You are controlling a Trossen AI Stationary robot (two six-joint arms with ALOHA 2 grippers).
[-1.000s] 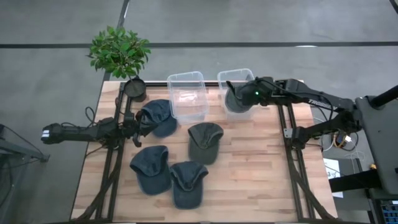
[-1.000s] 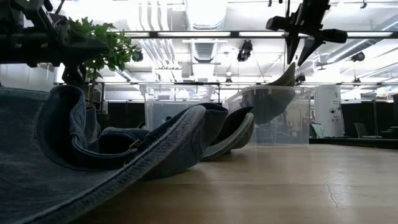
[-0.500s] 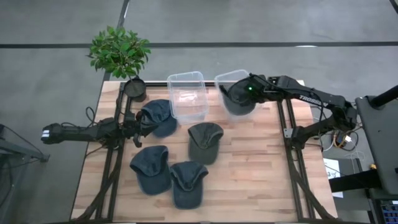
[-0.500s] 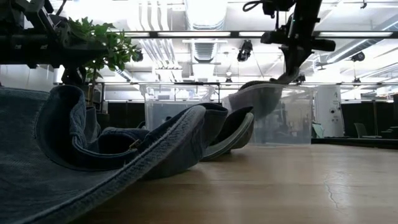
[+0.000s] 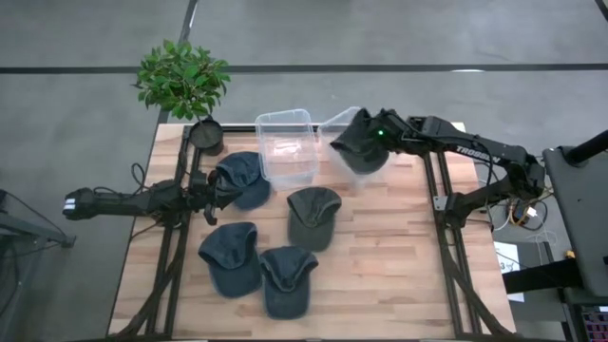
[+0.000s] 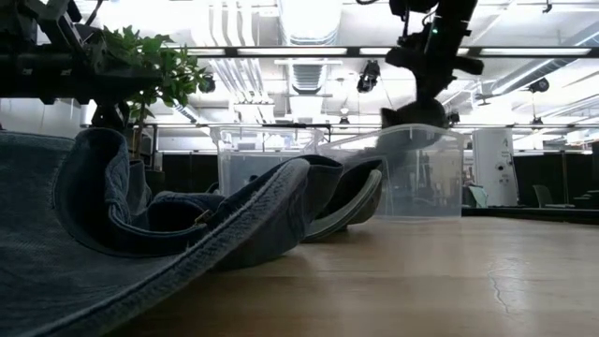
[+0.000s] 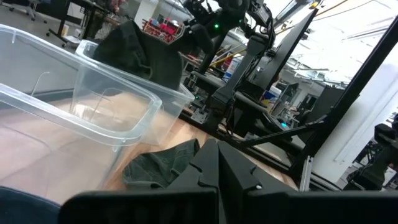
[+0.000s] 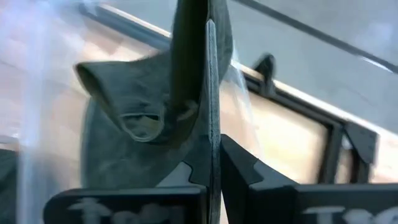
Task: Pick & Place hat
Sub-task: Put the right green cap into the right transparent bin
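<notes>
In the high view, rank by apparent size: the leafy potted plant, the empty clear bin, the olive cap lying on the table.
1. Green leafy potted plant, widest spread.
2. Empty clear plastic bin.
3. Olive cap on the wooden table.
The last two look close; the ranking is unsure.

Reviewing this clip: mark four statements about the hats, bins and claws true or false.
1. The right claw is shut on a dark hat at the right bin. True.
2. That bin sits flat on the table. False: it is tipped up.
3. Four hats lie on the table outside the bins. True.
4. The left claw is open above the left bin. False: it is shut, beside a blue hat.
</notes>
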